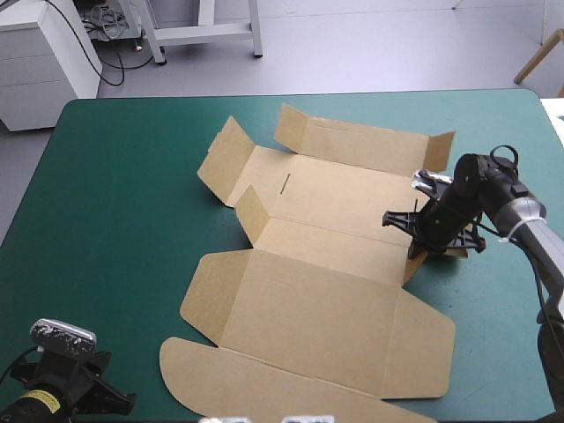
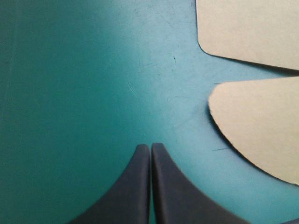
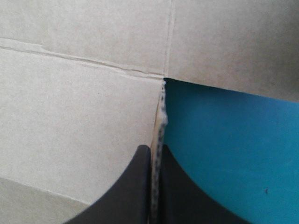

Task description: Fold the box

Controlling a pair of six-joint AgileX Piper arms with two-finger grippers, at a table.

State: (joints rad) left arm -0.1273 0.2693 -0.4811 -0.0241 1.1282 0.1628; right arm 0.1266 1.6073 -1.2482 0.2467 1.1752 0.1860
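The brown box (image 1: 326, 291) lies mostly flat across the middle of the high view, with small flaps at its upper end tilted up. Right of centre, the right gripper (image 3: 156, 148) is all but closed on the edge of a side flap (image 3: 161, 116). At lower left, the left gripper (image 2: 150, 145) is closed on nothing over the bare table (image 1: 115, 176), near 2 rounded flaps. Nothing pins the sheet, so the flap is best swung up about its crease rather than pulled.
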